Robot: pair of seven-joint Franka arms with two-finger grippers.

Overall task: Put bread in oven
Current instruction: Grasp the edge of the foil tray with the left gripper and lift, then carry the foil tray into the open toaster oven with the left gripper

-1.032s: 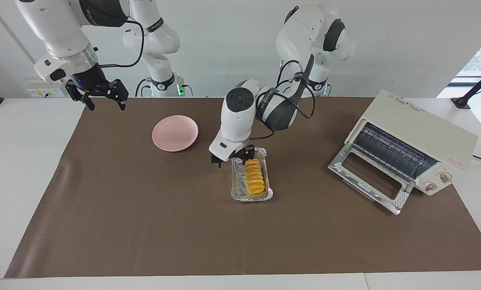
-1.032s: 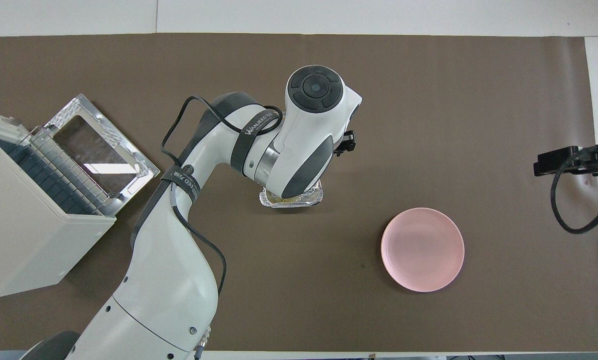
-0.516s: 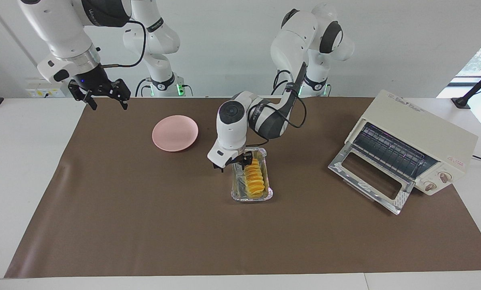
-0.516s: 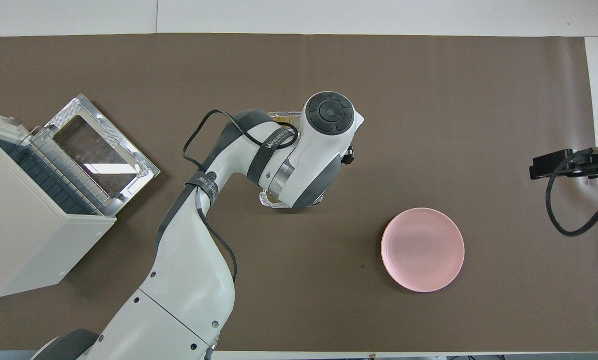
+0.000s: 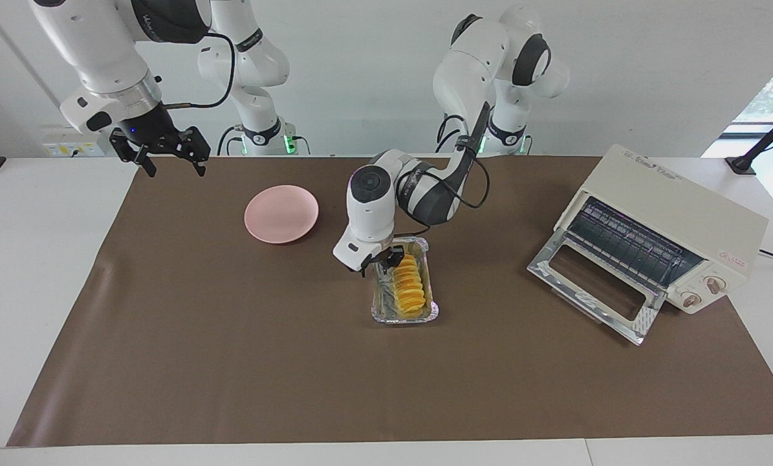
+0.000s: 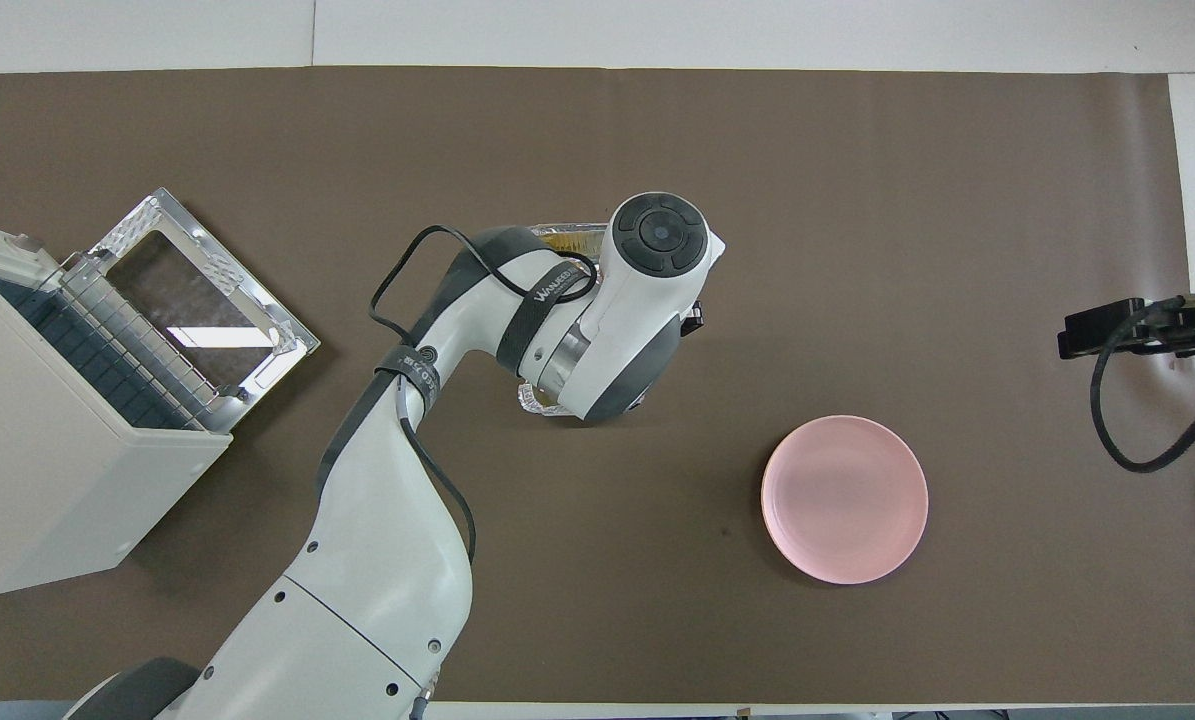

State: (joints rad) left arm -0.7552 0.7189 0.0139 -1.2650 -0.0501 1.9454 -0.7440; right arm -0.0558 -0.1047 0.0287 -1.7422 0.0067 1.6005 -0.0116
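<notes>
Right now the left end effector (image 5: pixel 378 264) is down at the robot-side end of the foil tray (image 5: pixel 404 315) in the middle of the frame, beside the bread (image 5: pixel 407 286) lying in it, though I cannot tell how wide its jaws stand or whether they have it. Up in the upper left, the right end effector (image 5: pixel 169 158) waits with its jaws open and empty, above the edge of the surface (image 5: pixel 231 362). The oven (image 5: pixel 671 220) sits at centre right with its door (image 5: pixel 596 285) dropped open, and the pink plate (image 5: pixel 281 213) lies bare.

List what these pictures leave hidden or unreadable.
- Overhead view: left arm covers the bread and most of the foil tray.
- Facing view: left gripper sits at the bread; contact unreadable.
- Overhead view: oven cut by the edge.
</notes>
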